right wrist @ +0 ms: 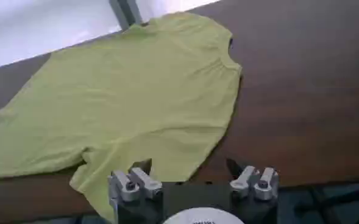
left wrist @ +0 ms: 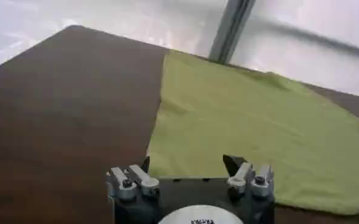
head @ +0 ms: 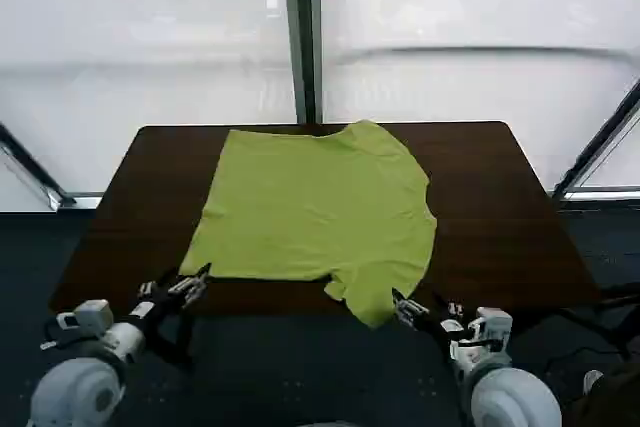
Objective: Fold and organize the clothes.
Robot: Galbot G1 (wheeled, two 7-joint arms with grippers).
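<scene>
The clothes are one lime yellow-green T-shirt [head: 315, 207] lying spread flat on the dark brown table [head: 490, 217]. One sleeve [head: 375, 302] droops over the table's front edge. My left gripper [head: 197, 282] is open at the front edge, just short of the shirt's near left corner. In the left wrist view that gripper [left wrist: 188, 163] has the T-shirt's [left wrist: 246, 122] hem straight ahead and nothing between its fingers. My right gripper [head: 403, 307] is open beside the hanging sleeve. In the right wrist view it [right wrist: 189, 165] is at the T-shirt's [right wrist: 136, 91] near edge, holding nothing.
Bare table [left wrist: 63, 109] lies to the left of the shirt, and more bare table [right wrist: 301, 91] to its right. A dark window post [head: 300, 37] rises behind the table's far edge. Dark floor [head: 290, 367] lies in front between the arms.
</scene>
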